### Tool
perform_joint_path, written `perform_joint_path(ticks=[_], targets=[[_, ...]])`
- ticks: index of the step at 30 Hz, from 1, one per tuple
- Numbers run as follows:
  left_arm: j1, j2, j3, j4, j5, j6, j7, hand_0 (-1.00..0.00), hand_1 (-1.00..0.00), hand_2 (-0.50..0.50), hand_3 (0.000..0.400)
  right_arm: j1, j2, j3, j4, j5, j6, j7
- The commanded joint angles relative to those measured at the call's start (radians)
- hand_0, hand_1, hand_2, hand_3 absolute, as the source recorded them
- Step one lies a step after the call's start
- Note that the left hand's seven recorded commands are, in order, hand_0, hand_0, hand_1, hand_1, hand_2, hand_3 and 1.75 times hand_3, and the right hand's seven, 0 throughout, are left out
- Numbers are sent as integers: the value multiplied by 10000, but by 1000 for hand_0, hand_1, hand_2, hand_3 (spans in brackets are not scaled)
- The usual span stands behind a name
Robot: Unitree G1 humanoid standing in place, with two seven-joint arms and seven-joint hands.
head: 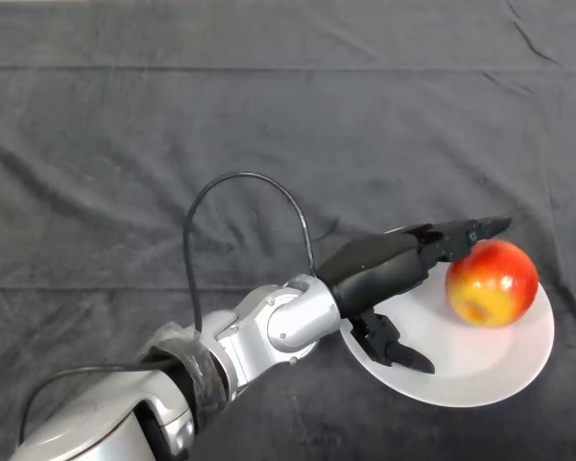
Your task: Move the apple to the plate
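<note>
A red and yellow apple point(492, 282) sits on the white plate point(480, 370) at the right of the table, near the plate's far right side. My left hand point(389, 269) reaches over the plate's left part. Its fingers point(466, 233) stretch out straight along the apple's upper left, at or very near its skin. The thumb point(394, 346) hangs apart below, over the plate, away from the apple. The hand is open and holds nothing.
The dark cloth point(173, 125) covers the whole table, with creases running across it. The plate lies close to the right edge of the view.
</note>
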Motion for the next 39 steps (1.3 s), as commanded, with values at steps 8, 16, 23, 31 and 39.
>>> perform_joint_path(ticks=[8,16,23,31,39], targets=[[-546,425,-475,98,124,256,159,0,0,0,0,-160,-198,-40,18,184,-83,30],[-502,699,-25,328,4,-2,284,0,0,0,0,-161,-199,-41,19,183,-84,31],[-347,1106,528,592,-60,-485,392,0,0,0,0,-161,-199,-41,20,183,-84,32],[-28,1658,1254,871,-118,-1241,532,0,0,0,0,-161,-199,-41,21,182,-85,32],[381,2133,2081,1121,-324,-1891,585,0,0,0,0,-161,-199,-42,21,181,-85,33]])
